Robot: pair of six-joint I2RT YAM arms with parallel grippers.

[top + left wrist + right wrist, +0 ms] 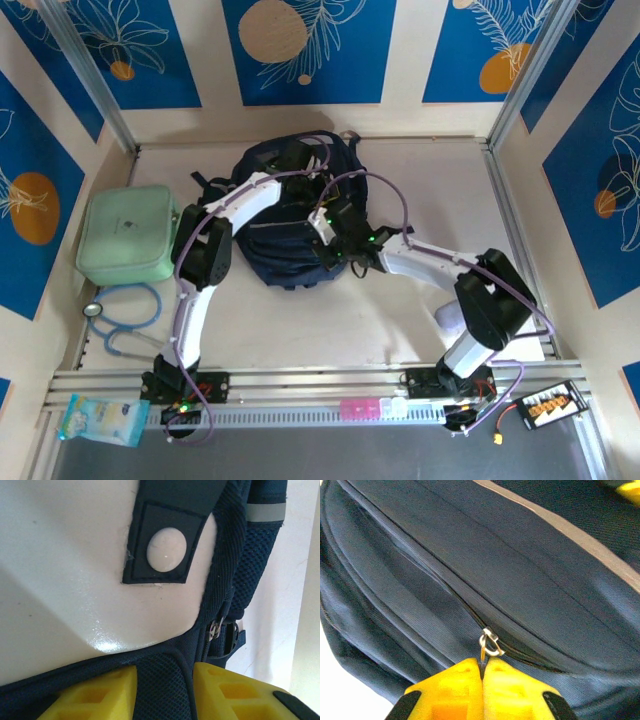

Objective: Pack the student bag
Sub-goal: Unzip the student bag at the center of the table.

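Here the student bag [275, 255] lies in the middle of the surface [350, 320], long axis 12 to 6 o'clock, ahead of both bases. Your right pincer [483, 667] is closed on the zip pull [489, 644]. From it the zip track runs toward 10 o'clock in the wrist view, so judge your pull along that line. Your left pincer [164, 680], at the bag's 12 o'clock end, stands narrow astride a fabric ridge; whether it pinches cannot be told.

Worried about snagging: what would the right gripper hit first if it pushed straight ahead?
The bag: its navy front, just past the zipper pull that the right gripper pinches; depth unclear.
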